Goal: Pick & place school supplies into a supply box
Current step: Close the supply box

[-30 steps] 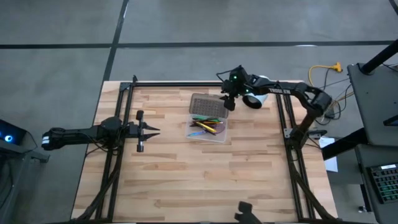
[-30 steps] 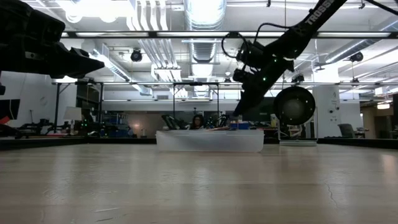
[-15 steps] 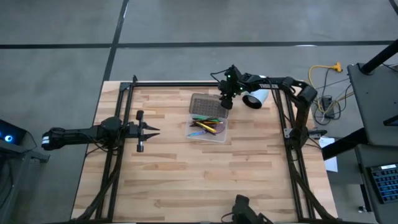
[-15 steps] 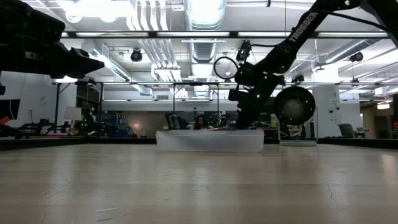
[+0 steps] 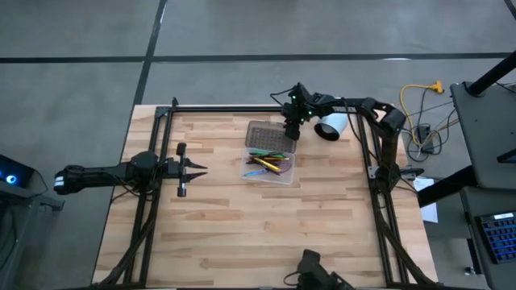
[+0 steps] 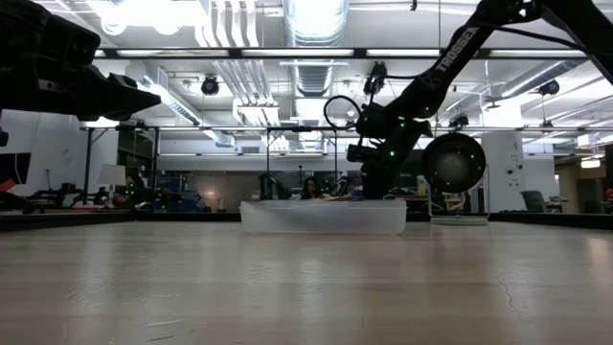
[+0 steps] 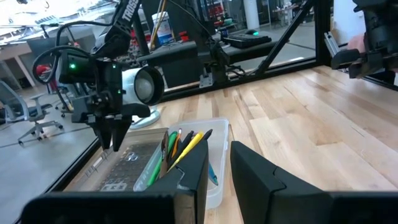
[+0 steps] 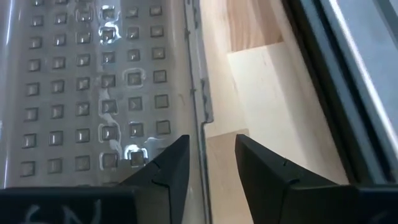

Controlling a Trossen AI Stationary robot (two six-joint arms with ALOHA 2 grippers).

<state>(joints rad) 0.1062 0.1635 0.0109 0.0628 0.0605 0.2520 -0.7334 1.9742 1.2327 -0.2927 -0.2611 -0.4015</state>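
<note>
The supply box (image 5: pixel 284 179) lies open at the table's far middle. Its grey textured lid (image 5: pixel 266 135) is folded back flat on the far side. Several pencils and pens (image 5: pixel 266 163) lie in its clear tray (image 7: pixel 219 134). My right gripper (image 5: pixel 291 134) points steeply down at the lid's right end and is open. In the right wrist view (image 8: pixel 208 165), one finger is over the lid (image 8: pixel 93 81) and the other over the bare wood. My left gripper (image 5: pixel 201 169) hovers level at the table's left, a narrow gap between its fingers (image 7: pixel 219 180), holding nothing. My right gripper has the lid's right short edge (image 8: pixel 200 134) between its two fingers, which come from above and slant down. I cannot tell whether either finger touches the lid. The lid lies flat on the table.
A white lamp head stands raised on its base at the far right, just right of my right gripper. A black frame (image 5: pixel 242 108) rims the table. Bare wood spreads over the near half (image 5: pixel 258 234).
My right gripper has come down and a little toward the table's left, onto the right end of the box's lid, tipping more steeply. The box and the pencils have stayed where they were.
</note>
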